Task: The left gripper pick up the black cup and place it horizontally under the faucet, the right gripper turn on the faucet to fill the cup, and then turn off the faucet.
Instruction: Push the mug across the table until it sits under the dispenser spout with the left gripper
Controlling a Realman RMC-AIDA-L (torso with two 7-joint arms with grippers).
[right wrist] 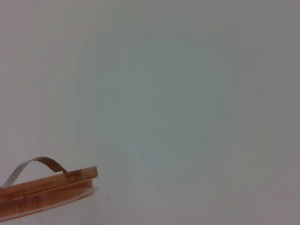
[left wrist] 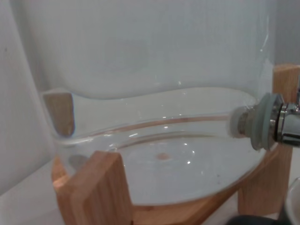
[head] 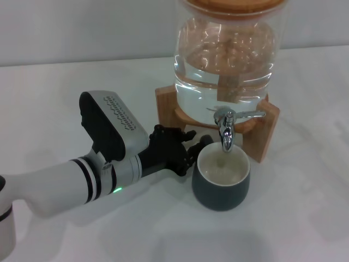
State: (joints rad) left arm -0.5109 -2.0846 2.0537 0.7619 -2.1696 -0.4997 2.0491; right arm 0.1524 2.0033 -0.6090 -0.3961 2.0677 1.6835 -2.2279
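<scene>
The black cup (head: pixel 220 196) stands upright on the white table, its cream inside showing, directly below the spout of the chrome faucet (head: pixel 226 130). The faucet's thin lever points sideways towards the right. My left gripper (head: pixel 188 153) lies low on the table right at the cup's left side, by its small handle, fingers spread and not around the cup. The left wrist view shows the faucet's base (left wrist: pixel 286 124) on the glass and a sliver of the cup (left wrist: pixel 295 201). My right gripper is out of view.
The clear glass dispenser (head: pixel 229 54), partly filled with water, sits on a wooden stand (head: pixel 166 106) behind the cup. Its wooden lid (right wrist: pixel 47 187) with a metal strap shows in the right wrist view. A white wall stands behind the table.
</scene>
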